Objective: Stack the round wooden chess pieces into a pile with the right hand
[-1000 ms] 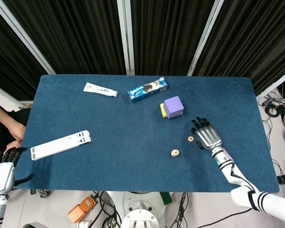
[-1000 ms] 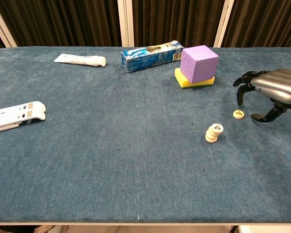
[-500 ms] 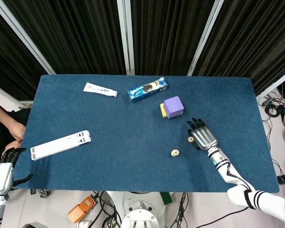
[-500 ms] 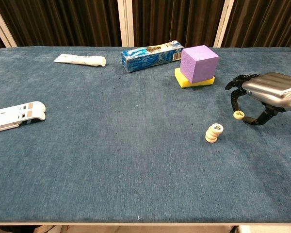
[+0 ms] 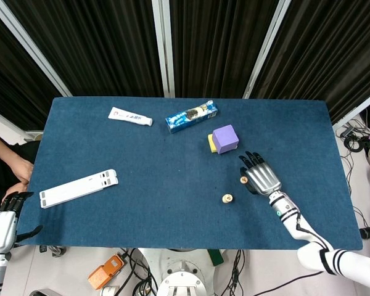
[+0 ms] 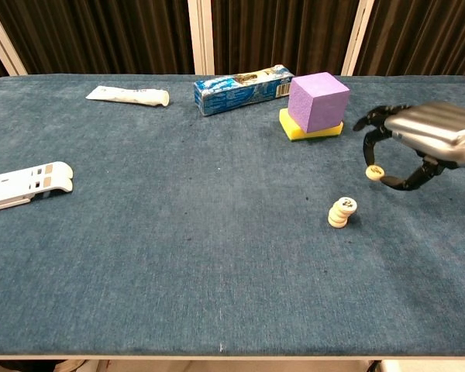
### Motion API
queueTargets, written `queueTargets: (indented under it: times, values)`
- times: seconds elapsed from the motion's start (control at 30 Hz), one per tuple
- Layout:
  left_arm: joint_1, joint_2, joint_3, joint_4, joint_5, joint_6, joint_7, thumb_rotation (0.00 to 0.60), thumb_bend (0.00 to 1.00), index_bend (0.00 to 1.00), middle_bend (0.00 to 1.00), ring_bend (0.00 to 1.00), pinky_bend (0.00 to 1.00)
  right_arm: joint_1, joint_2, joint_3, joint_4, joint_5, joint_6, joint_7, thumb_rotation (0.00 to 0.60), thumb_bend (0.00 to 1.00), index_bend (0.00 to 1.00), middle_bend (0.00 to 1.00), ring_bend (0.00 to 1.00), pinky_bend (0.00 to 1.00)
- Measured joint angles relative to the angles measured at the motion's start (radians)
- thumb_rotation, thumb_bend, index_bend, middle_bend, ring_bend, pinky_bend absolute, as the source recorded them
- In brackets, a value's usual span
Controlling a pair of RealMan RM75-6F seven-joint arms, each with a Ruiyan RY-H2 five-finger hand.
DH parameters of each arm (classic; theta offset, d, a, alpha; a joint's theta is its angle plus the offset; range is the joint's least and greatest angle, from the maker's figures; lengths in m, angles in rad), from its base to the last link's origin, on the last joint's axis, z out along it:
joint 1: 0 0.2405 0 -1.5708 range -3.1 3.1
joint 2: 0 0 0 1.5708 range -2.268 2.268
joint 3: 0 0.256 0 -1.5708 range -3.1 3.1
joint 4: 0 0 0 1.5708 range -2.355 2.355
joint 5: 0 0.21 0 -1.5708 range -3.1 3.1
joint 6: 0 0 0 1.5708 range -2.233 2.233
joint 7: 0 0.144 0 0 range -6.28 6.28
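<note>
Right hand (image 6: 422, 139) is pinching one round wooden chess piece (image 6: 374, 172) between thumb and a fingertip, holding it just above the desk (image 6: 178, 256), other fingers held out clear of it. In the head view the same hand (image 5: 261, 177) is sitting toward the desk's right side, nearer the front edge, piece (image 5: 243, 180) at its fingertips. The pile of chess pieces (image 6: 342, 211) is standing on the desk near the held piece, a little closer to the front edge; top piece is sitting slightly off-centre. Head view is showing the pile (image 5: 227, 198) as one disc from above.

Behind the hand, toward the back edge, a purple cube (image 6: 317, 101) is resting on a yellow sponge (image 6: 298, 127). Just beside it, toward the back edge, a blue toothpaste box (image 6: 242, 88) is lying flat. A white tube (image 6: 129, 95) is lying near the back-left corner. A white folding stand (image 6: 25, 185) is lying flat at the left edge.

Left hand (image 5: 1, 225) is hanging off the desk beyond the front-left corner, fingers spread, holding nothing.
</note>
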State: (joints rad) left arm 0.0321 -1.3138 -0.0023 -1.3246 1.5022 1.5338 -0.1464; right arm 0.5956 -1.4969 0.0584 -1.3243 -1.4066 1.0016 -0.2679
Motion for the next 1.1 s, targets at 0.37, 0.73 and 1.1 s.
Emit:
queueTargets:
  times: [0.37, 0.73, 1.1]
  values:
    - [0.004, 0.0, 0.002, -0.001, -0.001, 0.002, -0.001, 0.6, 0.01, 0.19, 0.18, 0.12, 0.0, 0.0, 0.088, -0.062, -0.223, -0.126, 0.029, -0.071, 0.6, 0.53, 0.54, 0.19, 0.09, 0.14]
    - [0.003, -0.011, 0.004, 0.014, 0.0, -0.003, -0.012, 0.6, 0.01, 0.19, 0.18, 0.12, 0.0, -0.006, 0.09, -0.066, -0.239, -0.11, 0.017, -0.126, 0.6, 0.53, 0.52, 0.19, 0.09, 0.14]
    - [0.004, -0.011, 0.002, 0.017, -0.004, -0.004, -0.014, 0.6, 0.01, 0.19, 0.18, 0.12, 0.0, 0.004, 0.058, -0.058, -0.214, -0.107, 0.003, -0.13, 0.6, 0.53, 0.45, 0.19, 0.09, 0.14]
